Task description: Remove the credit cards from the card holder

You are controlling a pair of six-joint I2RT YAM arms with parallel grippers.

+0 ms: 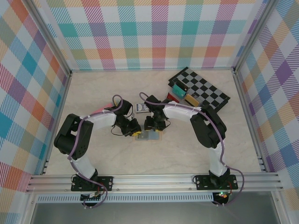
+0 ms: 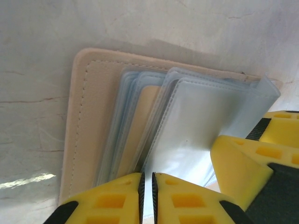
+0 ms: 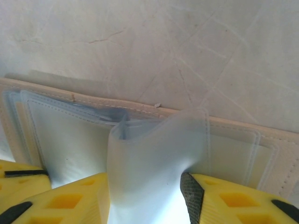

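Walls (image 1: 140,32) of pastel plaid in teal, orange, purple and yellow close the back and both sides. The counter (image 1: 103,88) is pale and marble-like, with faint veins. Silver metal posts (image 1: 49,37) run up the corners, and aluminium rails (image 1: 154,179) cross the near edge. The light is soft and even.

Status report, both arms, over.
Left gripper shut over the open card holder. Right gripper closing on its clear sleeve. Chessboard far back right, out of the way.

Counted two arms: left arm (image 1: 100,119), right arm (image 1: 180,111). One card holder (image 1: 148,136). One dark card pack (image 1: 142,108). One checkered board (image 1: 205,91), far right, carried three coloured pieces: teal piece (image 1: 178,89), red piece (image 1: 172,97), amber piece (image 1: 191,99).
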